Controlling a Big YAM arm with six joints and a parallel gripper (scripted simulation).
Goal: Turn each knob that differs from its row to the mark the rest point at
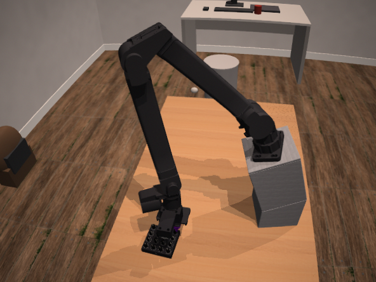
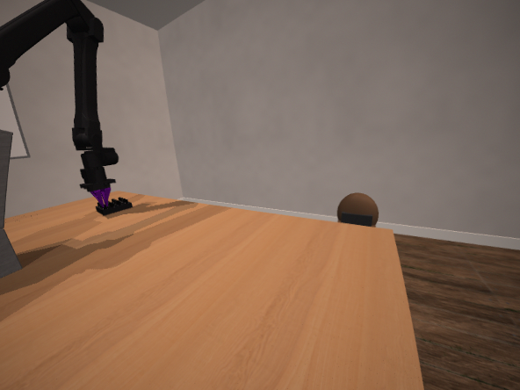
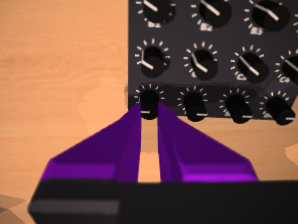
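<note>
White knob lines (image 3: 251,67) legible in wrist view, not exterior.

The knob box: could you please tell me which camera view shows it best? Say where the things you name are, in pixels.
The wrist view, where knobs, marks and white lines show in close-up. The top view shows the knob box (image 1: 156,253) (image 2: 115,210) (image 3: 175,30) small; the exterior view, tiny, side-on.

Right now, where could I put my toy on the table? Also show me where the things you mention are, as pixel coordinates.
In the top view, the table (image 1: 254,257) (image 2: 263,307) (image 3: 55,65) has room between the grey stand (image 1: 279,190) (image 2: 3,176) and the picture's bottom edge. It's crowded at the knob box (image 1: 159,245) (image 2: 116,208) (image 3: 177,32), where the gripper (image 1: 176,228) (image 2: 104,205) (image 3: 149,111) reaches in.
</note>
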